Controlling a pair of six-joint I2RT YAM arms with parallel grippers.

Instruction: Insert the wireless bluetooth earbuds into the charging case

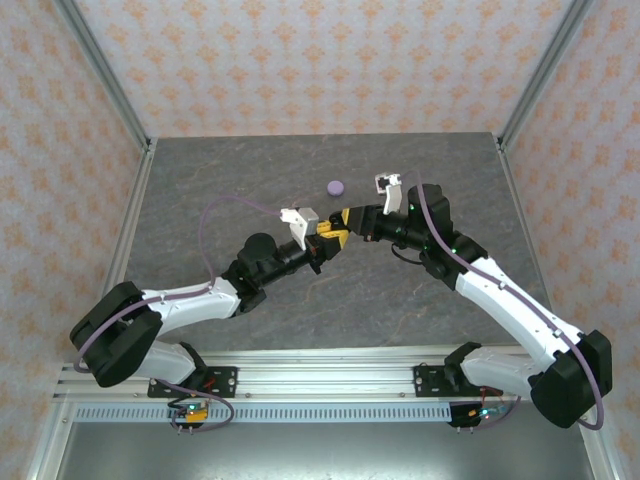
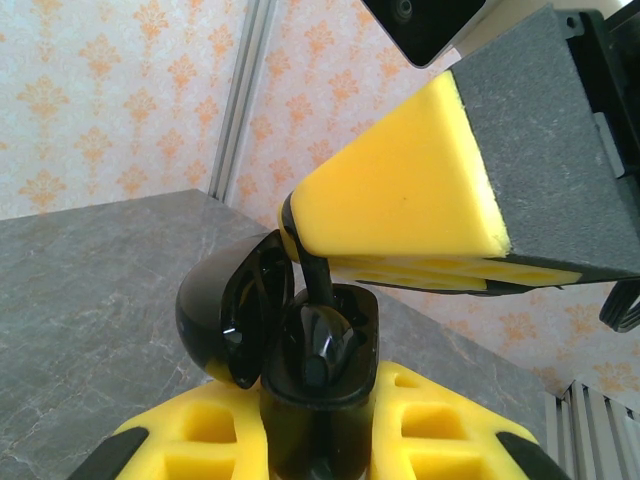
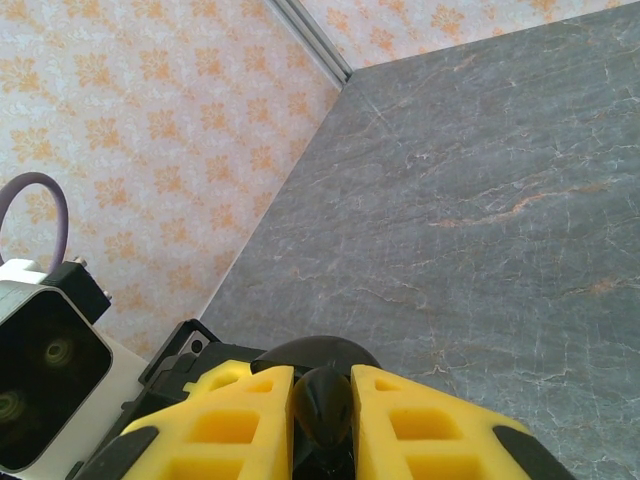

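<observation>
Left wrist view has the black case [image 2: 318, 420] at the bottom centre, standing upright and clamped between the left jaws, whose yellow pads [image 2: 200, 435] press it from both sides. Its lid [image 2: 225, 315] is swung open to the left. The right jaws come in from the upper right of the frame. They are closed on the top of a black earbud [image 2: 318, 325], and the earbud's lower end sits down in the case's open well.

Right wrist view shows the same earbud [image 3: 320, 400] at the bottom centre, pinched in the narrow gap between two yellow pads [image 3: 240, 420]. The dark rounded case [image 3: 318, 350] lies just beyond it, with grey bench [image 3: 480, 180] filling the upper right.

Top external view shows the left arm [image 1: 200, 295] and right arm [image 1: 500, 290] reaching in from the lower corners, and their tips meet just above the centre of the frame. A lavender case [image 1: 336, 186] lies closed on the bench, apart from both arms and a little above the meeting point. Patterned wall [image 1: 300, 60] stands behind.
</observation>
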